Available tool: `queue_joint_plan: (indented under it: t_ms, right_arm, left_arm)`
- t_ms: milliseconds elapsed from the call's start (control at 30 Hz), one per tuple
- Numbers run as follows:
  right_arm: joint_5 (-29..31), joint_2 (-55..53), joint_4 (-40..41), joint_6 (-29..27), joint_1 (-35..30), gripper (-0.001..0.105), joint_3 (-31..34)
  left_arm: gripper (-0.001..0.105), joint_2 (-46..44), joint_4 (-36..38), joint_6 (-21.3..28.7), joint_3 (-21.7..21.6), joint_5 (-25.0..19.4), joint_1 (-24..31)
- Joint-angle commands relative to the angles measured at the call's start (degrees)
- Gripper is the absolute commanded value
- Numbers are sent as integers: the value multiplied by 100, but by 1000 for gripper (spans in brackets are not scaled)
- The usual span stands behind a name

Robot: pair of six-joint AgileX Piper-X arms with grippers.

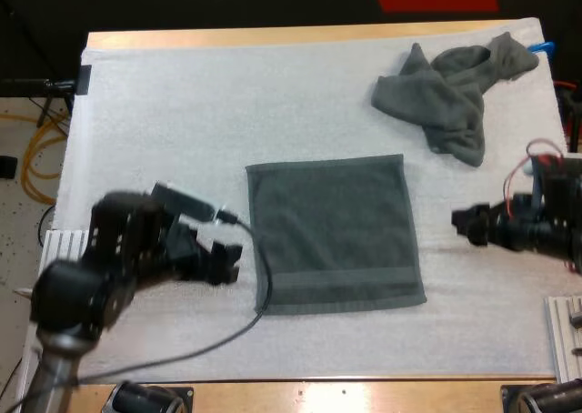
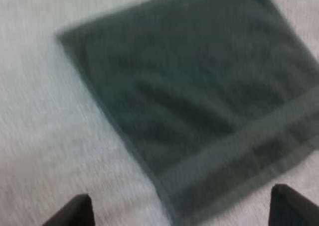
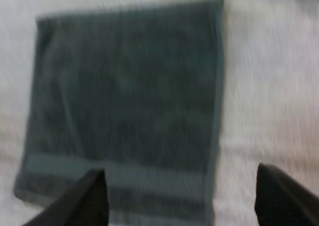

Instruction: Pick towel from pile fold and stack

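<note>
White mat [image 1: 164, 113]: flat towel [image 1: 332, 231] between left claw [image 1: 227, 263] and right claw [image 1: 462, 224], both gaping empty; crumpled towel [image 1: 450, 95] beyond.

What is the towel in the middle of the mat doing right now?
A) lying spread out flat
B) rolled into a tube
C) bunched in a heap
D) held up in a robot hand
A: the middle towel lies flat and square on the white mat, with the left hand and right hand open beside it.
</note>
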Motion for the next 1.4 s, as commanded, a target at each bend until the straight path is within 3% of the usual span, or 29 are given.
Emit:
queue_joint_plan:
  t_ms: [0, 300, 533, 767, 1167, 1367]
  right_arm:
    - [-9, -147, 166, -18, 3, 61, 199]
    - [-58, -413, 117, 197, 3, 61, 1619]
    - [-745, -271, -840, 542, 3, 61, 2585]
    - [-1296, 627, -2150, 1057, 3, 61, 2859]
    - [-2488, 2328, -3048, 1185, 3, 61, 2859]
    - [-2663, 2679, -3396, 1249, 3, 61, 2859]
  left_arm:
    - [68, -244, 26, -210, 218, 46, -5]
    - [68, -1280, -2, -820, 1694, 61, -5]
    - [68, -1323, -682, -1170, 2514, 810, -5]
    - [68, -1323, -1210, -1287, 2578, 1057, -5]
    - [68, -1323, -1260, -1287, 2578, 1063, -5]
    - [68, -1323, -1260, -1287, 2578, 1063, -5]
